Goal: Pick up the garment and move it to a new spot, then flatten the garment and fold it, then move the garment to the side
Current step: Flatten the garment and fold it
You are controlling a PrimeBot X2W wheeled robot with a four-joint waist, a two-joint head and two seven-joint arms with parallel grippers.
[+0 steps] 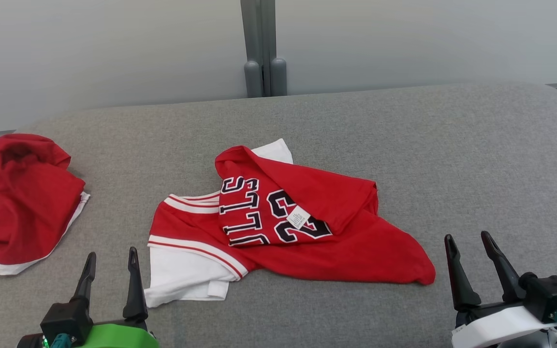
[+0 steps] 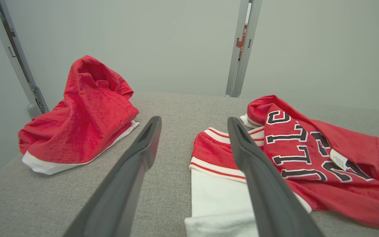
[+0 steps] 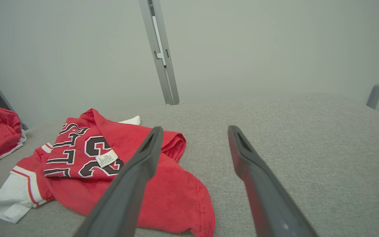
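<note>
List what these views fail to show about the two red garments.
Lettering on the jersey: head view, its own folded-over red flap covers part of the word and number.
Its label: head view, print too small to read.
Its white part: left wrist view, crossed by a finger of the left tool and cut by the bottom edge.
The second red garment: head view, bunched and cut off at the left edge; its type is unclear.

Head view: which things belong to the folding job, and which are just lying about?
Job: crumpled red-and-white jersey, centre; left pincer and right pincer, both open, empty.
Lying about: bunched red garment at far left; grey post behind.
</note>
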